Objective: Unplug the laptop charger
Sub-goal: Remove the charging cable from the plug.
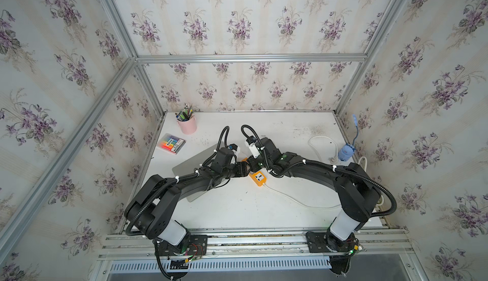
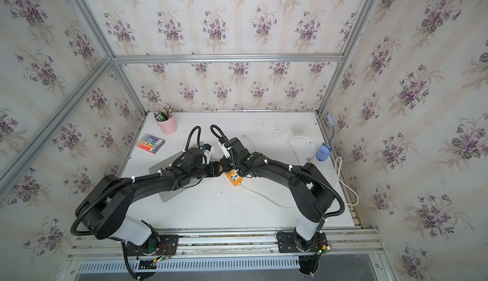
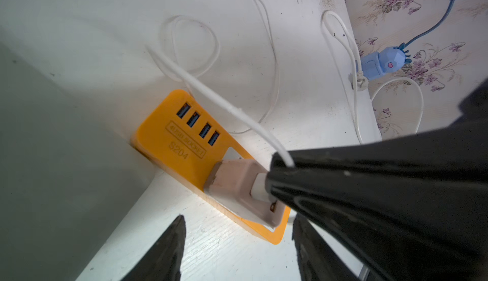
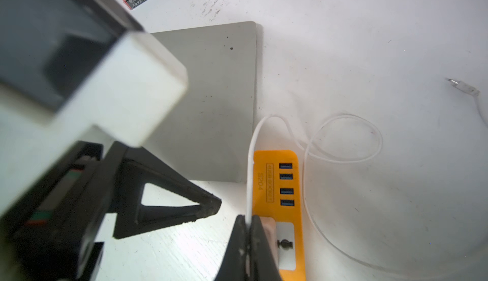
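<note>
The laptop charger [image 3: 235, 184], a small pinkish-beige cube, sits on the socket face of the orange power strip [image 3: 174, 145]; its prongs are hidden. A thin white cable [image 3: 211, 92] runs from it. My right gripper [image 4: 248, 223] is shut on this cable right at the charger [image 4: 268, 227], and in the left wrist view it reaches in as a black wedge. My left gripper [image 3: 237, 217] is open, its fingers [image 3: 169, 253] straddling the near end of the strip without touching it. In both top views the two grippers [image 1: 241, 168] [image 2: 225, 164] meet over the strip [image 1: 257, 178] [image 2: 233, 178].
A closed silver-grey laptop [image 1: 190, 163] [image 4: 211, 102] lies left of the strip, under my left arm. A pink pen cup [image 1: 187, 124] and a marker box [image 1: 171, 143] stand at the back left. A blue lamp [image 1: 346, 153] and the strip's thick white cord [image 1: 290, 196] are on the right.
</note>
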### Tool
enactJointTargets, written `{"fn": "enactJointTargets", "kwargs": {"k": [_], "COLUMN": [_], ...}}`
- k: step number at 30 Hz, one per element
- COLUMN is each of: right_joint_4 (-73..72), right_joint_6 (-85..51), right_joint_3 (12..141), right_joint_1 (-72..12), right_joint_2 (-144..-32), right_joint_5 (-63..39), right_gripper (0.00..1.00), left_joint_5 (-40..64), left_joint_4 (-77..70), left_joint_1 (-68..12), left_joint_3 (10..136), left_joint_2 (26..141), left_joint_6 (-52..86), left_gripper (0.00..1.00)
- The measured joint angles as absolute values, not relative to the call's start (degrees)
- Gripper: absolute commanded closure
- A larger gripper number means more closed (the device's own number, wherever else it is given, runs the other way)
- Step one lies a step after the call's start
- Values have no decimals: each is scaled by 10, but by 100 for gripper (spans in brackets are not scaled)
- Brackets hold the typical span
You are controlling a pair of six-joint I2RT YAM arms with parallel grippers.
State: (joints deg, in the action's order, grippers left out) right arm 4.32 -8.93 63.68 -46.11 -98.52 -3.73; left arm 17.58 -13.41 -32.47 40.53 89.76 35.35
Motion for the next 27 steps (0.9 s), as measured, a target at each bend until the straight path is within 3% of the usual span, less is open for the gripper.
{"fn": "enactJointTargets", "kwargs": {"k": [15, 21, 27], "right_joint_4": [52, 41, 35], "right_joint_6": [-88, -88, -90], "right_joint_3": [641, 633, 631], "right_joint_1": [-462, -462, -462], "right_joint_2": [-984, -984, -984], "right_joint_5": [-38, -37, -37], "right_gripper": [96, 97, 97], "left_joint_5": [152, 200, 213], "left_joint_4": [-182, -224, -269], "left_joint_1": [-342, -344, -345], "left_joint_3": [351, 369, 350], "left_joint_2": [920, 928, 942], "left_joint_6": [396, 402, 428], "left_gripper": [35, 38, 57]}}
